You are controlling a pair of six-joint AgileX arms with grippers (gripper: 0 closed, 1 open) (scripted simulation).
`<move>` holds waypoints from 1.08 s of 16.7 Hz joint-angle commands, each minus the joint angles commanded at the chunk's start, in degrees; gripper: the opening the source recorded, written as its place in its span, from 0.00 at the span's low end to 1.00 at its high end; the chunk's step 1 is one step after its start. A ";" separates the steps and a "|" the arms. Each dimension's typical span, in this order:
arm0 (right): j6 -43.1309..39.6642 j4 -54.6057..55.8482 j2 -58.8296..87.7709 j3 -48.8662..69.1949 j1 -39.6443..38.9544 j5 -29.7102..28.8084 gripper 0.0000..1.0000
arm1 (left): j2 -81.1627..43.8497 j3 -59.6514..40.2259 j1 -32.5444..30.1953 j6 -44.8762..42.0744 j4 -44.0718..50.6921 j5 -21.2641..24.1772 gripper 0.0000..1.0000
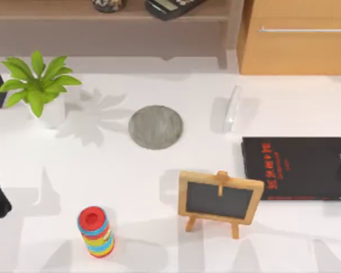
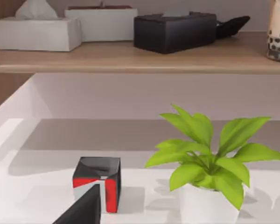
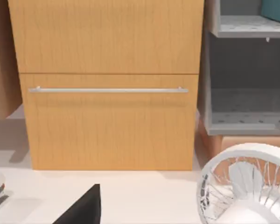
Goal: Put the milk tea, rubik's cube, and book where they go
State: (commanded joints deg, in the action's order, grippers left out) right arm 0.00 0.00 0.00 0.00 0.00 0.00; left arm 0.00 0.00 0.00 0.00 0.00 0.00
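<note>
Presently, item one: the rubik's cube [image 2: 97, 183], black with red faces, sits on the white table [image 1: 159, 182] at its far left edge, just beside the potted plant [image 1: 38, 85]. In the left wrist view it lies directly ahead of the left arm's camera and close, with the plant off to one side of it. It is a cube, so no long axis governs the approach.

Item two: the milk tea [image 2: 279, 32] already stands on the wooden shelf [image 2: 130, 58] behind the table, in a row with two white tissue boxes and a black box [image 2: 175, 31].

Item three: the book, black with red lettering, lies on the white table at the right.

Judgement: the cube and the book are the pieces left to place, and the left arm is much the nearer to the cube.

Left gripper: a dark part at the table's left edge belongs to that arm; fingers' state cannot be told. Right gripper: the arm faces the cabinet near a white fan [image 3: 247, 186], apparently idle; state cannot be told.

Sundries: grey coaster [image 1: 156, 127], small chalkboard easel [image 1: 219, 199], ring stacker [image 1: 96, 231]
</note>
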 joint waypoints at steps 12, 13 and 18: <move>0.00 0.00 0.00 0.00 0.00 0.00 1.00 | -33.19 -21.63 -8.64 -0.14 -16.69 -7.69 1.00; 0.00 0.00 0.00 0.00 0.00 0.00 1.00 | -39.50 -24.90 -9.95 -0.16 -19.21 -8.86 1.00; 0.00 0.00 0.00 0.00 0.00 0.00 1.00 | -72.43 -41.43 -16.56 -0.27 -31.97 -14.74 1.00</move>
State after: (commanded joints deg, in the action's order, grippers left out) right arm 0.00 0.00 0.00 0.00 0.00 0.00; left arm -72.43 -41.43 -16.56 -0.27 -31.97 -14.74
